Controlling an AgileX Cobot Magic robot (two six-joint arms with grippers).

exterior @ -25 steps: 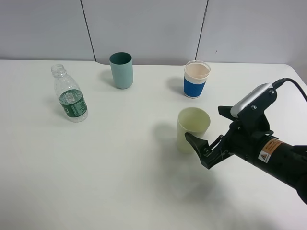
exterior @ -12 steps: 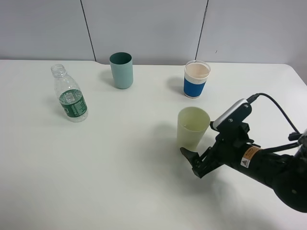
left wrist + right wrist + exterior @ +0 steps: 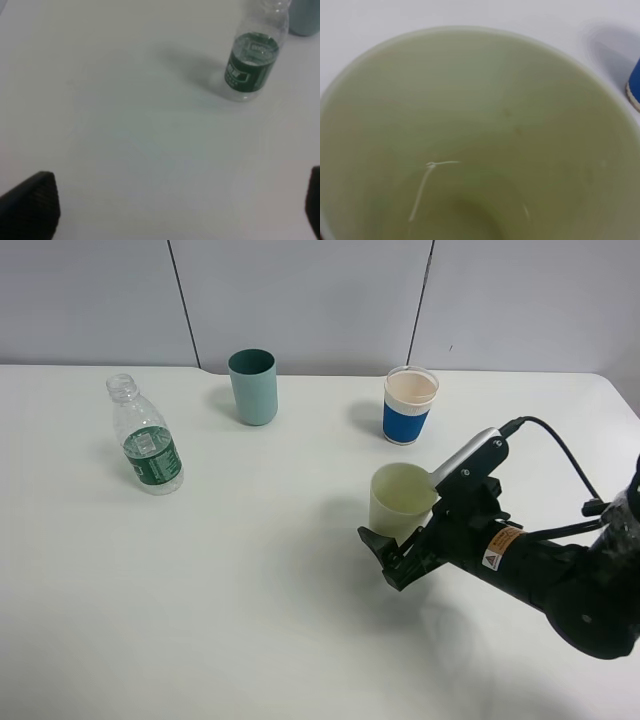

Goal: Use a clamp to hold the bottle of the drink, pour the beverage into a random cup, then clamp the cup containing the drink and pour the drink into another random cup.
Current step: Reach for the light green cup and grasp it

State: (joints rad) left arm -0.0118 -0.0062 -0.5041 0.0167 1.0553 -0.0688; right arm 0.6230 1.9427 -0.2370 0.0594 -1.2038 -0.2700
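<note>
The yellow-green cup [image 3: 403, 502] stands upright on the table [image 3: 250, 620], right of the middle. A thin white line shows near its bottom. The right pincer [image 3: 383, 558] is low at the cup's near side, wide open, with one black finger [image 3: 378, 550] just beside the cup's foot. I cannot tell if it touches the cup. The blue-band cup [image 3: 409, 406] stands farther back, and the teal cup [image 3: 252, 387] is far and left of it. The bottle [image 3: 145, 440] stands at the far left. The left pincer [image 3: 172, 207] hangs over the table near the bottle, wide open, holding nothing.
</note>
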